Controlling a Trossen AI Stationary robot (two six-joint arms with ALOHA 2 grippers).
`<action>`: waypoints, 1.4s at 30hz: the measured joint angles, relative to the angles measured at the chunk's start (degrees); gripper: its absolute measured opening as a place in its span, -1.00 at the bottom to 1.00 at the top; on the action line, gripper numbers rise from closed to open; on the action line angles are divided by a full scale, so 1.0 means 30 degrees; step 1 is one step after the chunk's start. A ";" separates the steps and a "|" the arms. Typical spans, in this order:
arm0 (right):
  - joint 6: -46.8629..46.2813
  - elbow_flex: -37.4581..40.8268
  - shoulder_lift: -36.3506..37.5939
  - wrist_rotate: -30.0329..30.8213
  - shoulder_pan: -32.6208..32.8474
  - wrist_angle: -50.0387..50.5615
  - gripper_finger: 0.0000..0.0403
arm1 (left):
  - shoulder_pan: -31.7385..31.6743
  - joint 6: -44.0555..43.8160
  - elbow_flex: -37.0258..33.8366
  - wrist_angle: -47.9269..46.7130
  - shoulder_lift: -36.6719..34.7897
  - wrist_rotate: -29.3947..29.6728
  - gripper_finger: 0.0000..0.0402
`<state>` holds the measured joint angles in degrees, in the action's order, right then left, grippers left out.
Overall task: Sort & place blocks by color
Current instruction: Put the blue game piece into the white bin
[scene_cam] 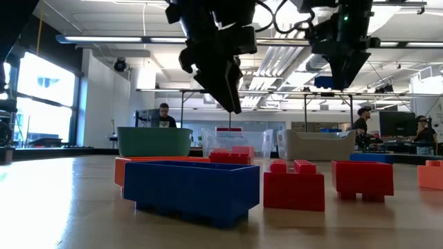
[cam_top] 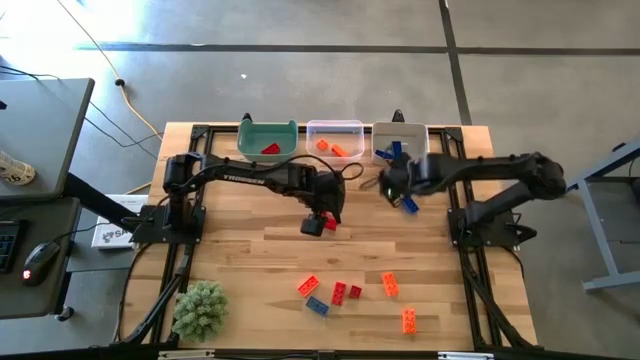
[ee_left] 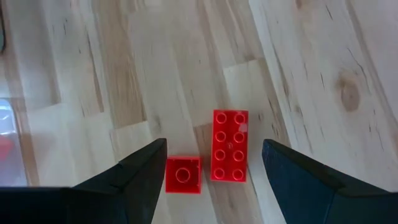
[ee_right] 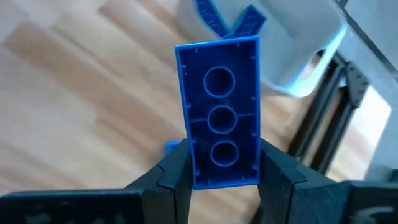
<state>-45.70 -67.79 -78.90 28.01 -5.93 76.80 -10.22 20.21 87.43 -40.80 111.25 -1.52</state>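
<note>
**Blue brick clamped near the grey bin; left fingers spread above two red bricks**

The right gripper [cam_top: 408,203] hangs above the surface just in front of the grey bin [cam_top: 400,141], which stands at the far edge toward the right corner. Its fingers [ee_right: 177,177] are closed on a long blue brick [ee_right: 221,137], pinching its two long sides; the brick sticks out past the fingertips with its hollow underside and three round tubes facing the wrist camera. Other blue pieces [ee_right: 233,22] already lie inside the grey bin.

The left gripper [cam_top: 318,222] hovers over the middle of the surface, in front of the clear bin [cam_top: 334,139]. Its fingers [ee_left: 140,174] are spread wide and hold nothing. Between them, on the wood below, lie two red bricks: a long eight-stud red brick [ee_left: 229,145] near the centre of the gap, and a small square red brick [ee_left: 183,175] lying upside down just beside it, close to one fingertip. Neither brick touches the fingers.

The green bin [cam_top: 267,138] at the far edge holds a red piece [cam_top: 271,149], and the clear bin holds orange pieces [cam_top: 332,147]. Toward the near edge lie loose blocks: an orange one [cam_top: 308,285], a blue one [cam_top: 317,305], two red ones [cam_top: 346,292], and two more orange ones [cam_top: 398,300]. A fuzzy green ball [cam_top: 199,309] sits at the near left corner.
</note>
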 joint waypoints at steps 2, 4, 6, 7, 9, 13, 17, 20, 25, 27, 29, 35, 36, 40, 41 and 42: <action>0.1448 0.0000 0.0214 -0.0067 -0.1352 -0.0309 -0.42 | 0.0000 0.0000 -0.0290 0.0255 -0.0003 0.0000 0.27; 0.2889 0.0000 0.0268 -0.0241 -0.2668 -0.0657 -0.42 | 0.0000 0.0000 -0.0497 0.0467 0.0005 -0.0002 0.27; 0.4402 0.0007 0.0297 -0.0642 -0.3972 -0.1246 -0.42 | 0.0000 0.0000 -0.0541 0.0605 0.0005 -0.0007 0.27; 0.5090 0.0007 0.0301 -0.0916 -0.4582 -0.1610 -0.42 | 0.0000 -0.0002 -0.0544 0.0594 0.0005 -0.0007 0.27; 0.6313 0.0007 0.0301 -0.1502 -0.5740 -0.2473 -0.42 | 0.0021 0.0000 -0.0544 0.0604 0.0005 -0.0007 0.27; 0.8505 0.0007 0.0301 -0.2786 -0.7990 -0.3927 -0.42 | 0.0036 -0.0015 -0.0551 0.0642 0.0005 -0.0233 0.27; 1.0177 0.0007 0.0301 -0.4092 -1.0165 -0.5350 -0.42 | 0.0036 -0.0039 -0.0551 0.0968 0.0019 -0.0430 0.27; 1.0953 0.0007 0.0104 -0.4941 -1.1796 -0.6369 -0.42 | 0.0036 -0.0117 -0.0551 0.1486 0.0362 -0.0437 0.27; 1.1585 0.0007 -0.0976 -0.6498 -1.3813 -0.7218 -0.42 | 0.0142 -0.0419 -0.0559 0.1188 0.1114 -0.0434 0.27; 1.1905 0.0012 -0.1462 -0.6873 -1.4219 -0.7283 -0.42 | 0.0236 -0.0524 -0.0559 0.1201 0.1303 -0.0430 0.27; 1.2195 0.0015 -0.1961 -0.6887 -1.4393 -0.7357 -0.42 | 0.0343 -0.0451 -0.0566 0.1188 0.1316 -0.0437 0.27; 1.2875 0.0015 -0.3519 -0.7061 -1.4573 -0.7719 -0.42 | 0.0446 -0.0027 -0.0559 0.1549 0.1455 -0.0369 0.27; 1.2898 0.0015 -0.3720 -0.7061 -1.4565 -0.7795 -0.42 | 0.0444 -0.0023 -0.0559 0.1604 0.1529 -0.0404 0.27; 1.2903 0.0015 -0.4327 -0.7081 -1.4565 -0.8197 -0.42 | 0.0423 -0.0015 -0.0581 0.1610 0.1979 -0.0415 0.27; 1.2914 0.0015 -0.4427 -0.7173 -1.4570 -0.8281 -0.42 | 0.0430 0.0006 -0.0504 0.1893 0.2179 -0.0429 0.27; 1.3033 0.0015 -0.4502 -0.7330 -1.4612 -0.8297 -0.42 | 0.0430 -0.0003 -0.0500 0.1890 0.2373 -0.0432 0.27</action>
<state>-6.60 -67.75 -92.40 6.03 -49.77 51.91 -8.93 20.20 85.93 -35.13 118.37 -2.81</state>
